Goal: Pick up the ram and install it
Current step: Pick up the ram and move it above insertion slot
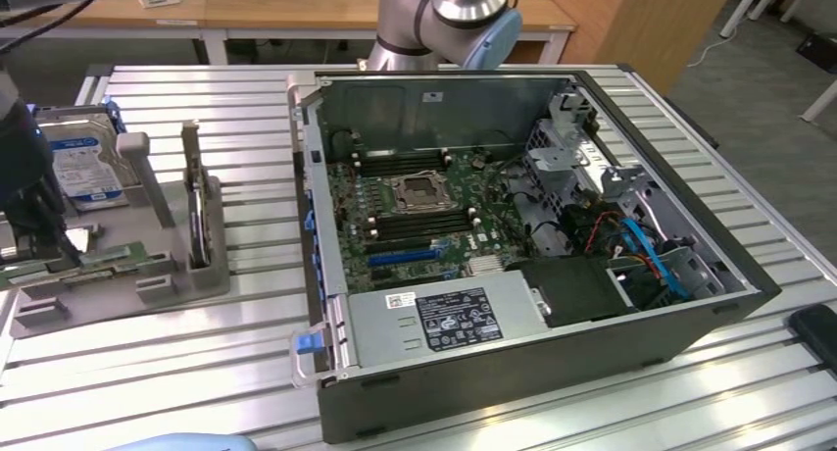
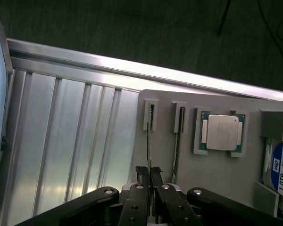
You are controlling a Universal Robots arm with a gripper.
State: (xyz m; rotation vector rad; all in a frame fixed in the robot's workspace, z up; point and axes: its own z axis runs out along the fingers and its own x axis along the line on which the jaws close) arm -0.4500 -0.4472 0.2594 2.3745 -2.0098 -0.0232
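- The gripper [image 2: 148, 173] is clamped on the ram [image 2: 148, 141], its two fingertips pressed together on the thin green stick.
- The ram is held on edge above its empty slot at the grey tray's [image 2: 217, 174] edge, just beside a second stick [image 2: 179, 136]. The processor [image 2: 221, 132] and hard drive [image 2: 279, 172] sit further along the tray.
- To do this well, I judge the pinch must stay square and the lift straight, clear of the slot walls and the neighbouring stick.
- The wrist points down over the tray, near the worktop's [image 1: 249, 373] edge at the exterior view's left, well apart from the open computer case [image 1: 523, 225].
- The arm's base [image 1: 445, 20] stands at the far edge, behind the case.
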